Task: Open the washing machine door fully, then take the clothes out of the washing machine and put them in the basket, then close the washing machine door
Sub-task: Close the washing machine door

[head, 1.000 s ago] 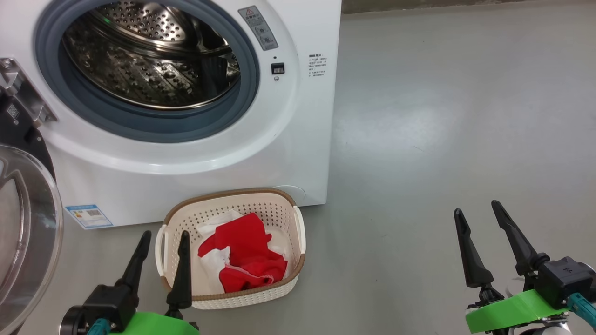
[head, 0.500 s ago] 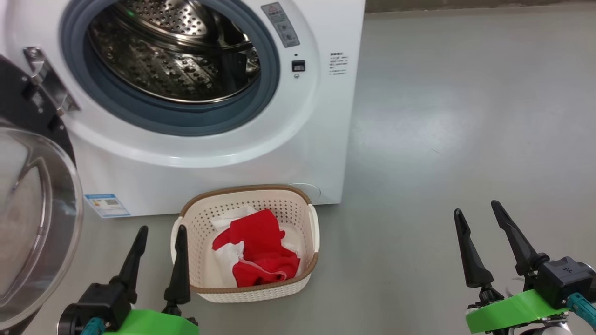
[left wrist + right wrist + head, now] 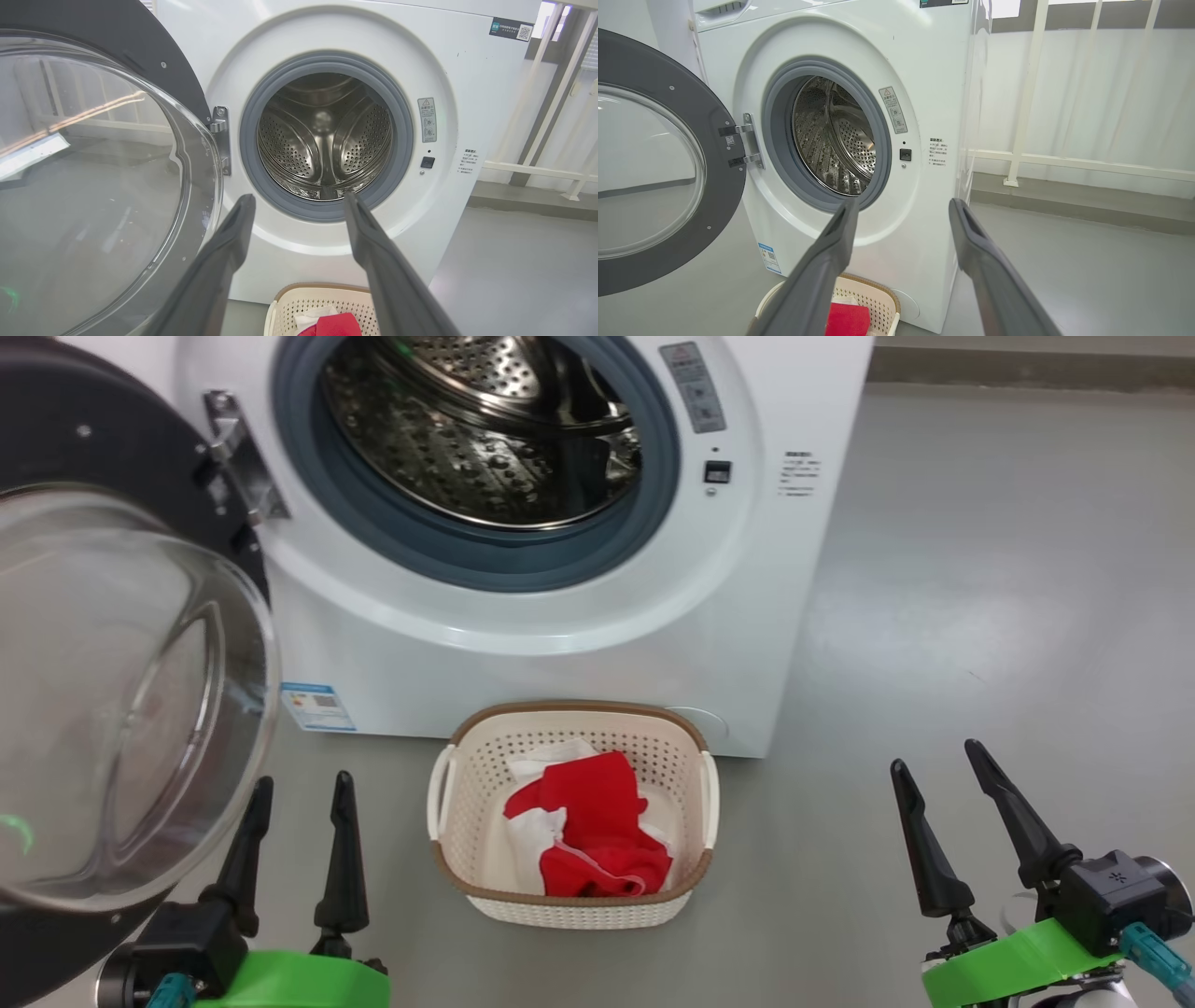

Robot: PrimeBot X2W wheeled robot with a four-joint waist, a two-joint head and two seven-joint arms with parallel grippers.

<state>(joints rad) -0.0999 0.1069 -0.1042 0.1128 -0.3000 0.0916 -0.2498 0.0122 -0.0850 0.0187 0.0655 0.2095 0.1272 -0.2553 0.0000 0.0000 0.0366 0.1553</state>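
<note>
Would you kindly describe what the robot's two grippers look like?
The left gripper and right gripper each have two long, dark, tapering fingers rising from a black block, which sits on a bright green bracket. A teal cable plug sticks out beside each bracket. The right gripper's block carries a small pale star-like mark.

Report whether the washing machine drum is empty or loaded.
Empty as far as visible: the drum shows bare perforated steel; the red clothes lie in the basket.
</note>
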